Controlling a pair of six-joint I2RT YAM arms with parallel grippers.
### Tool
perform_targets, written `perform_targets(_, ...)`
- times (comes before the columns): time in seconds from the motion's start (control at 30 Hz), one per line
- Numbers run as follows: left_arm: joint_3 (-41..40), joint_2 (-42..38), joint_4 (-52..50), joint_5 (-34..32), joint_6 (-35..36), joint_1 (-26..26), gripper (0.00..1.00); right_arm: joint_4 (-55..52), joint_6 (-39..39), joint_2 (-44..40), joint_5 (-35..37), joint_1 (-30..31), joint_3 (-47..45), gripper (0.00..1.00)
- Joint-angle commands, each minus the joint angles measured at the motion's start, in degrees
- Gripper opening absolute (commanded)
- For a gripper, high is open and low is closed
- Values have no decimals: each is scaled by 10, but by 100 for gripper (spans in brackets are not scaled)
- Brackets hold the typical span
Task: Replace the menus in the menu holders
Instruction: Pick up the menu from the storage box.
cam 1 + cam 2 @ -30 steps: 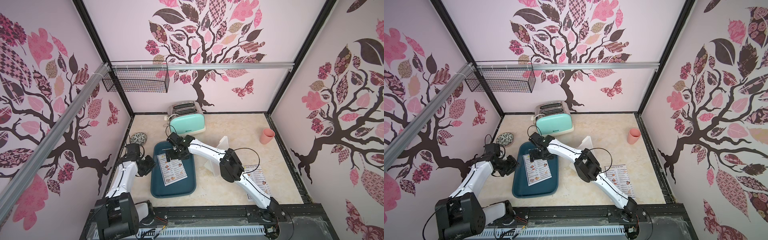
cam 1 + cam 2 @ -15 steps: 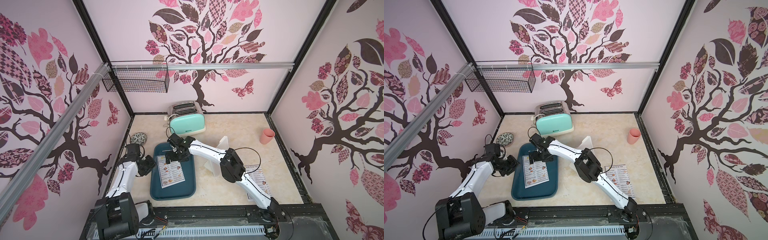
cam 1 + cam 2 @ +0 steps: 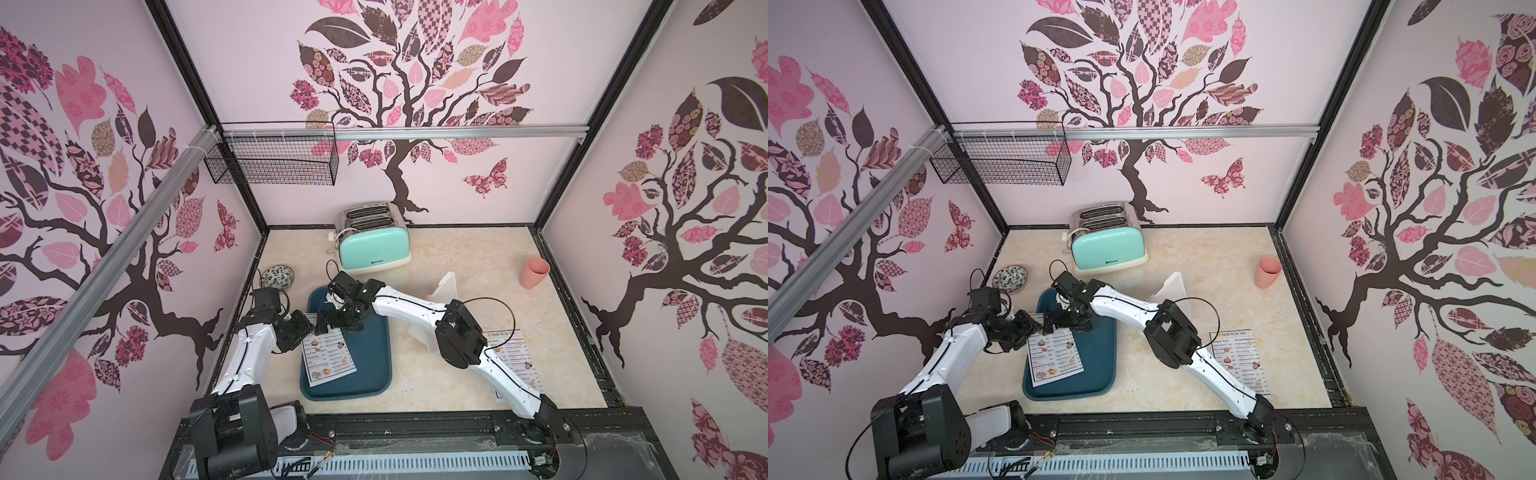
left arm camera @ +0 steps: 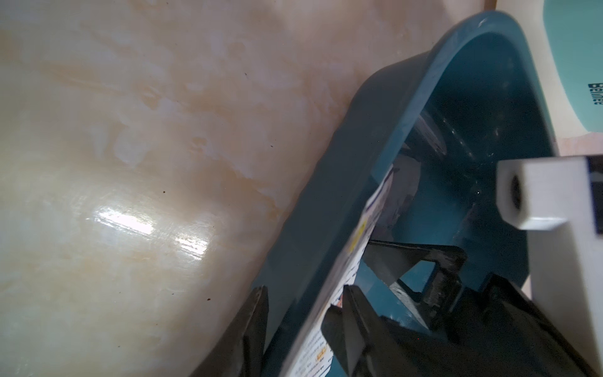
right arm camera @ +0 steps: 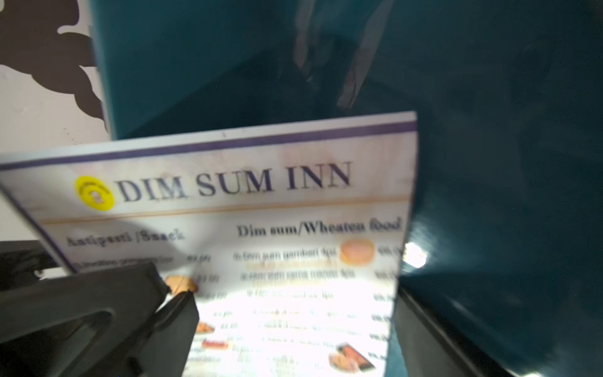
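The menu (image 3: 328, 357) had slid across the tray (image 3: 368, 374) toward the left arm since a second earlier. Its headed corner now overhung the tray's rim on that side in both top views. The right fingers (image 3: 322, 327) had come down from the tray's far end along with it. By my reading, the sheet was being pushed to where an edge could be pinched, since it could hardly be picked up flat off the tray floor. The pick-up itself was not yet done.

In the right wrist view the right fingers (image 5: 98, 310) stood wide apart, holding nothing. The menu (image 5: 261, 228) lay below and between them, and one tip seemed to rest on the paper.

In the left wrist view the left fingers (image 4: 350, 313) stood partly apart. They were astride the tray's rim (image 4: 359, 114) and the lifted edge of the menu (image 4: 359, 241). The paper ran through the gap, close to the inner finger, but I saw no pinch on it.

The stand (image 3: 444, 289) stood well apart, beyond the right arm. A second menu (image 3: 513, 357) lay flat on the worktop (image 3: 478, 257), partly under that arm.
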Motion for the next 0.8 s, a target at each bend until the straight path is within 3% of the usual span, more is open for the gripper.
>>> perform_targets(0.0,-1,-6,11,18,5,-4,43,-8,21,38,-24,11,-3,98)
perform_targets(0.37,61,-19,-42,-78,28,-4,38,-10,20,33,-13,11,-21,98)
perform_targets(0.77,57,-14,-34,-82,35,-4,21,-8,20,32,-16,10,-18,98)
